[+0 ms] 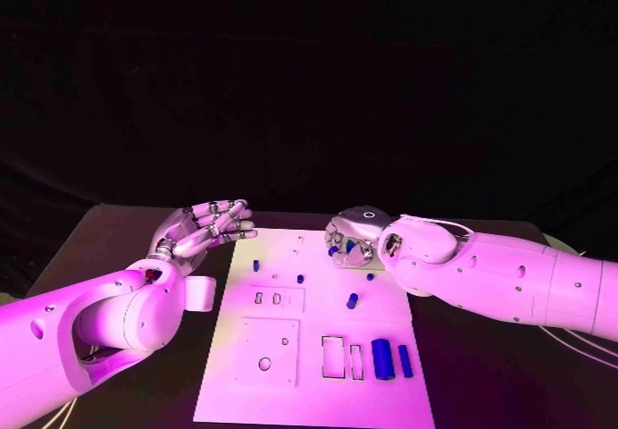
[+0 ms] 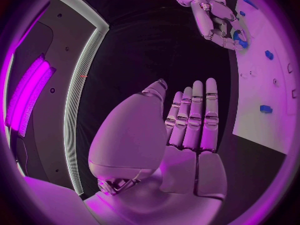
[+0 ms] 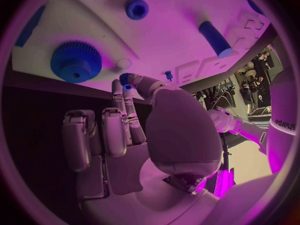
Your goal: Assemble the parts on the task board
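The white task board (image 1: 309, 393) lies in the middle of the table. My right hand (image 1: 350, 237) hovers over its far part. Thumb and a finger pinch a small blue gear (image 3: 127, 80) there, close to a large blue gear (image 3: 75, 61) standing in the board (image 3: 175, 25). A blue peg (image 1: 352, 301) stands mid-board, and two blue cylinders (image 1: 381, 357) lie at the near right. My left hand (image 1: 204, 231) is raised beside the board's far left corner, fingers partly curled and together, holding nothing. The left wrist view shows this hand (image 2: 187, 130), the right hand (image 2: 215, 20) and the board (image 2: 269, 85).
Small blue studs (image 1: 255, 264) dot the far half of the board. Rectangular cut-outs (image 1: 334, 356) and a raised square plate (image 1: 268, 351) sit at its near end. A blue knob (image 3: 136, 7) stands on the near side of the large gear. Black table surrounds the board.
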Tool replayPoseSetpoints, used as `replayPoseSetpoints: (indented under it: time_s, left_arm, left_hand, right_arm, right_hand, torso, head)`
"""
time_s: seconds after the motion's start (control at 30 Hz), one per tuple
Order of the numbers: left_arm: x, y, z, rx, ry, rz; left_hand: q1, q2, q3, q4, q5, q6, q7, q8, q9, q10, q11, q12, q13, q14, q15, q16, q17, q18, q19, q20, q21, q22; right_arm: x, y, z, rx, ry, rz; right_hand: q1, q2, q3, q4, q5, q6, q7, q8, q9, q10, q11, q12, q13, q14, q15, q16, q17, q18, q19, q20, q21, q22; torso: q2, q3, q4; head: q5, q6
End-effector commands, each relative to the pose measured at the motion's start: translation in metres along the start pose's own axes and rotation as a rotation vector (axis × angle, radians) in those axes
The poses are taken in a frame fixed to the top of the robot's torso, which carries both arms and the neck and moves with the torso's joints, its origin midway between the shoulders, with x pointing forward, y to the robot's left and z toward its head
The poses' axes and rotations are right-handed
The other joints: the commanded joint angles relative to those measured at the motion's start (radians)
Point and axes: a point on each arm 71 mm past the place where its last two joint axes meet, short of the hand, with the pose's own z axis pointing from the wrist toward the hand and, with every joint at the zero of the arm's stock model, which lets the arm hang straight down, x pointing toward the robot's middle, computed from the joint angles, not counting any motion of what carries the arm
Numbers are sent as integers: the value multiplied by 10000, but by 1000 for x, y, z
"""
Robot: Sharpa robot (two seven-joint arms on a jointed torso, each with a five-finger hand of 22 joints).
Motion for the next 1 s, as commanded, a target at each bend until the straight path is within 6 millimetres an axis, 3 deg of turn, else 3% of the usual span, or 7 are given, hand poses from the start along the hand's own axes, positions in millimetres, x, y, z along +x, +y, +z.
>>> replayPoseSetpoints:
  time_s: [0.03,0.2,0.43,1.0]
  left_arm:
    - [2,-1,1,23,201,-128]
    - [2,-1,1,5,233,-144]
    - [5,0,1,-17,298,-177]
    - [8,-1,1,-26,382,-210]
  left_hand:
    - [-73,-4,57,16,-59,26,4,-11,-10,54,47,-53,-13,54,8,-37,10,140,72,20,-1,-17]
    - [-78,-7,60,13,-63,21,2,-16,-12,50,48,-63,-14,51,10,-43,13,140,71,21,-5,-20]
    - [-78,-7,60,13,-63,21,2,-16,-12,50,48,-63,-14,51,10,-43,13,140,71,21,-5,-20]
    - [-88,-12,66,8,-68,14,-1,-25,-16,45,49,-82,-15,43,13,-54,18,139,69,23,-13,-27]
  right_arm:
    - [-11,2,4,134,-1102,-64]
    - [-15,5,13,115,-1380,-67]
    - [-15,14,28,-4,-1635,2]
    - [-8,24,49,-61,-1547,109]
  right_hand:
    - [190,157,22,-80,83,68,-7,28,30,121,-87,46,23,463,-69,50,14,-196,342,-54,50,1513]
    - [185,152,20,-84,89,64,-5,29,36,118,-84,43,26,464,-68,55,20,-196,340,-55,49,1512]
    - [130,133,5,-75,85,40,5,29,65,99,-70,28,39,464,-60,59,17,-195,333,-54,47,1508]
    - [41,114,-3,-56,74,-49,26,1,105,30,-45,-21,55,458,-39,57,-10,-182,291,-44,20,1459]
  torso:
    - [24,3,14]
    - [41,6,51]
    - [62,14,58]
    - [94,-20,72]
  head:
    - [21,82]
    - [-4,87]
    - [-10,81]
    - [22,36]
